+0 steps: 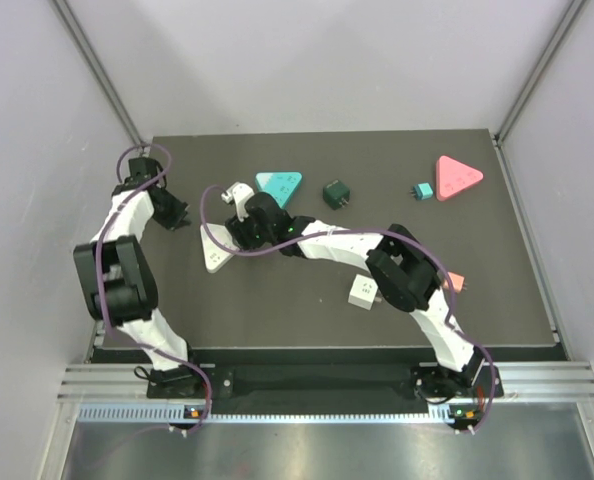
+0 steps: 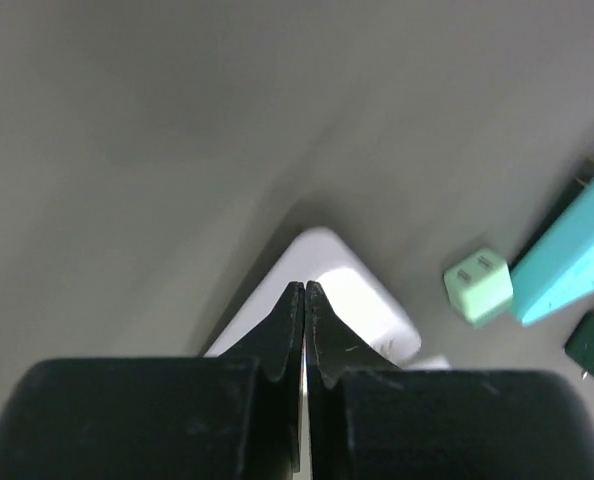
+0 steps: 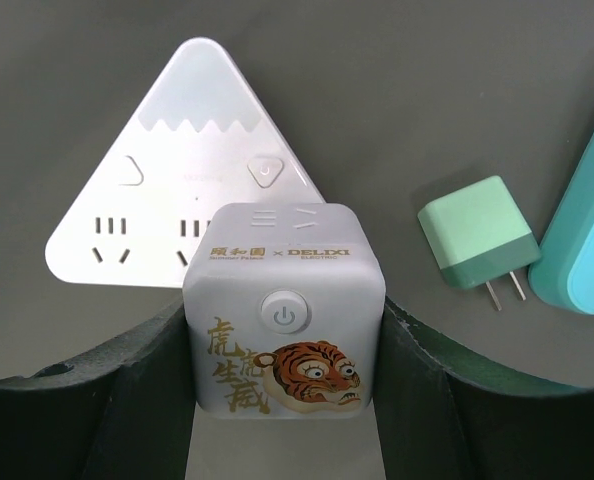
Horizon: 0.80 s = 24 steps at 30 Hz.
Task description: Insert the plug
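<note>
My right gripper (image 3: 284,325) is shut on the plug (image 3: 284,310), a white cube with a power button and a tiger picture. It hangs over the right side of the white triangular socket strip (image 3: 182,190), whose slots face up. In the top view that strip (image 1: 215,252) lies left of centre, with the right gripper's black body (image 1: 260,222) over its right side. My left gripper (image 2: 305,292) is shut on nothing, its tips pointing at a rounded corner of the white strip (image 2: 362,305). In the top view the left gripper (image 1: 174,213) sits just left of the strip.
A mint adapter (image 3: 474,245) and a teal triangular strip (image 1: 279,185) lie right of the white strip. Further back are a dark green cube (image 1: 337,193), a small teal plug (image 1: 423,190) and a pink triangular strip (image 1: 457,177). Another white cube (image 1: 363,292) lies near the right arm.
</note>
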Each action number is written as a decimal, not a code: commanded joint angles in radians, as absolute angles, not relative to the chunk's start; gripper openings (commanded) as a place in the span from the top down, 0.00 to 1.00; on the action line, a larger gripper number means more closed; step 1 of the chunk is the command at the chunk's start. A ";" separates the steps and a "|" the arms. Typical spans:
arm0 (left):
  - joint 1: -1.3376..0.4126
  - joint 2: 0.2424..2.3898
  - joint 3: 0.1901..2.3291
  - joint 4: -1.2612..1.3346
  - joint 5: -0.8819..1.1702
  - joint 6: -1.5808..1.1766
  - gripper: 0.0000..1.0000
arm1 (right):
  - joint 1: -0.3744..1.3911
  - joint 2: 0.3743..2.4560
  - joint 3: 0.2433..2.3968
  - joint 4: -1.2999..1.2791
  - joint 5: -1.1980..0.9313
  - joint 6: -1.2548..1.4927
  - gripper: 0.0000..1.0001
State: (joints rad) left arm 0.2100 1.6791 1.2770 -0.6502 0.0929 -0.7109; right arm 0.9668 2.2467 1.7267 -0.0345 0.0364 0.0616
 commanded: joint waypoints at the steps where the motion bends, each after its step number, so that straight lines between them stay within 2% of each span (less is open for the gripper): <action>1: 0.215 1.801 1.362 -0.623 0.133 -0.742 1.00 | 0.979 2.299 1.696 -0.285 0.046 0.031 1.00; 8: 0.204 1.933 1.385 -0.603 0.172 -0.739 1.00 | 0.974 2.362 1.844 -0.380 0.043 0.008 1.00; 24: 0.149 1.959 1.310 -0.532 0.212 -0.765 1.00 | 0.965 2.511 2.089 -0.505 0.018 -0.020 1.00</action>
State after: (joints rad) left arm 0.1967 1.9537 1.3262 -0.5377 0.1341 -0.7387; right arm 0.9646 2.3894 2.0758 -0.3679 0.0296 -0.0006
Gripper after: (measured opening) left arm 0.011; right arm 0.588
